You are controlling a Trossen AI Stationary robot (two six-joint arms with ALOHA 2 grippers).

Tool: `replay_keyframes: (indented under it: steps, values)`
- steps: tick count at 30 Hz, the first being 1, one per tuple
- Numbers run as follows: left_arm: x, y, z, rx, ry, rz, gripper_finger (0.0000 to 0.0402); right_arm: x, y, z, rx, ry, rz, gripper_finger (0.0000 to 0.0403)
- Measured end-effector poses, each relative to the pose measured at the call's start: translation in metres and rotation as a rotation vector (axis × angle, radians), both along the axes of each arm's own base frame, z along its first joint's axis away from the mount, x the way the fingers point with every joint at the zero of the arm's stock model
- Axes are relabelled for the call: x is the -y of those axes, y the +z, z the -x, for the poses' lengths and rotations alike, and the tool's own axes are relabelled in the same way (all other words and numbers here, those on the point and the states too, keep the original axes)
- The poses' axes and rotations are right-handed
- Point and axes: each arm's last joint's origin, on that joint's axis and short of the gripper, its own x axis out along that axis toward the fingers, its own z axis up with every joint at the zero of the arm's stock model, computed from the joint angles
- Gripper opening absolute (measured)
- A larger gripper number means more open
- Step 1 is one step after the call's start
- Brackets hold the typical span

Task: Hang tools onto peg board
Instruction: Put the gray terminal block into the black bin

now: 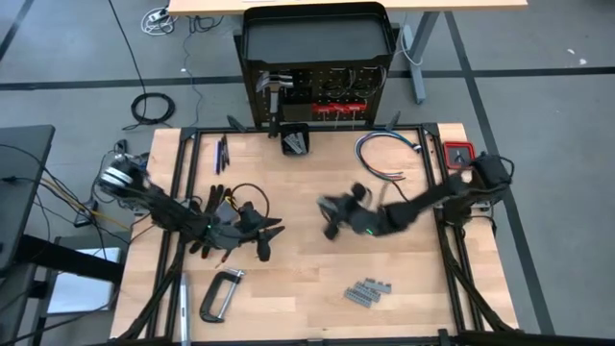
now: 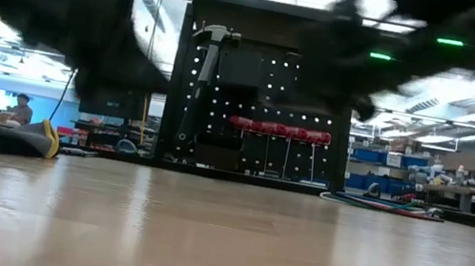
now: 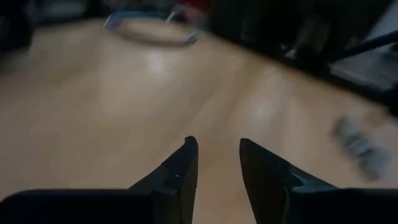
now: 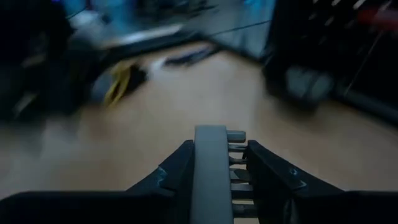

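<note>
The peg board (image 1: 317, 91) stands upright at the table's far edge, with a hammer (image 1: 277, 88) and red-handled drivers (image 1: 341, 108) hanging on it. It also shows in the low view, peg board (image 2: 261, 108). My right gripper (image 1: 329, 217) hovers over the middle of the table, shut on a grey metal piece (image 4: 211, 163). My left gripper (image 1: 273, 236) is over the table's left half, beside a black glove (image 1: 213, 210). It is open, left gripper (image 3: 217, 158), with nothing between its fingers. A grey C-clamp (image 1: 219, 293) and more grey metal pieces (image 1: 369, 290) lie near the front edge. My right gripper pinches a flat grey metal piece between its two fingers by its long sides (image 4: 200, 180). The piece lies along the fingers, and its blunt end (image 4: 211, 132) reaches a little past the fingertips. Small teeth (image 4: 236, 158) show along one side. It is lifted clear of the table.
A small black box (image 1: 295, 140) stands in front of the peg board. A bundle of blue-white cables (image 1: 389, 154) lies at the far right, with a red item (image 1: 459, 152) on the right rail. Pens (image 1: 221, 154) lie at the far left.
</note>
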Motion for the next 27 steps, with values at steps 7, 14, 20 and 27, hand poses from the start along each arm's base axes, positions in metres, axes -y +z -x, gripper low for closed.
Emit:
replay_keyframes:
  steps: [7,14,20,27]
  values:
    - [-0.004,-0.043,-0.008,-0.055,0.009,0.046,0.0125,0.073,0.017,-0.091,-0.004,-0.188,0.109,0.0131]
    - [-0.008,-0.039,-0.016,-0.064,-0.147,0.095,0.0125,0.152,0.022,-0.132,-0.082,-0.410,0.028,0.0133]
    - [-0.009,-0.039,-0.016,-0.099,-0.200,0.026,0.0125,0.200,0.014,-0.140,-0.098,-0.383,-0.250,0.0237]
    - [-0.024,-0.036,-0.020,-0.127,-0.232,-0.054,0.0125,0.191,0.037,-0.129,-0.200,-0.290,-0.250,0.0353]
